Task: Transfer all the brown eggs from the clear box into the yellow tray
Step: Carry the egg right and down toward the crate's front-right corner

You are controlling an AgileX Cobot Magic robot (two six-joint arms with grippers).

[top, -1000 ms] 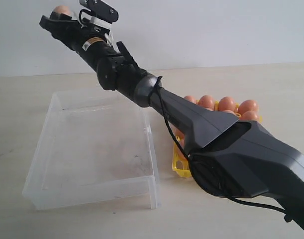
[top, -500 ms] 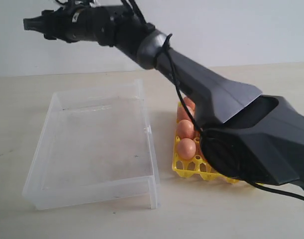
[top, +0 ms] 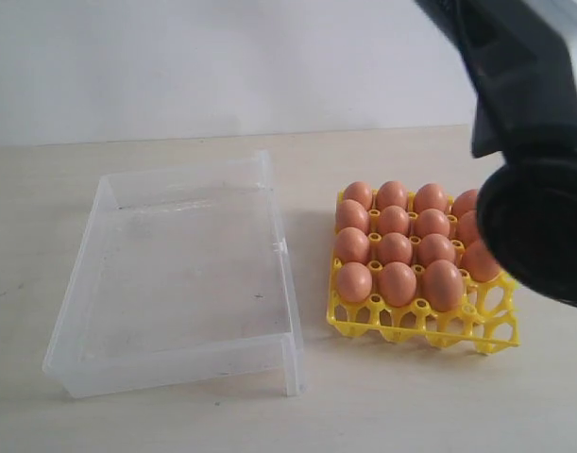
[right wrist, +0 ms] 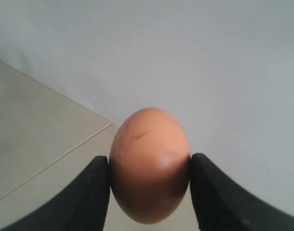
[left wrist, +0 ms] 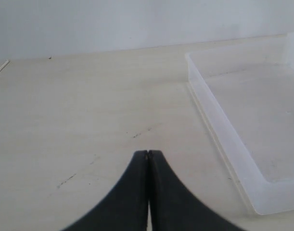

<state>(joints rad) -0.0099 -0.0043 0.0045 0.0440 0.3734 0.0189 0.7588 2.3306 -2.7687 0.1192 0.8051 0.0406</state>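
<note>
Brown egg [right wrist: 149,149] pinched in my right gripper [right wrist: 150,187], aloft; clear box [top: 286,260] empty, yellow tray [top: 415,327] nearly full. Left gripper [left wrist: 148,161] pressed together. Risk: smooth shell slipping, or knocking seated eggs [top: 394,248].

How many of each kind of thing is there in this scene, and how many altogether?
Clear box: 1
Yellow tray: 1
Brown eggs: 16 (15 in the tray, 1 held in the air)
Total: 18
</note>
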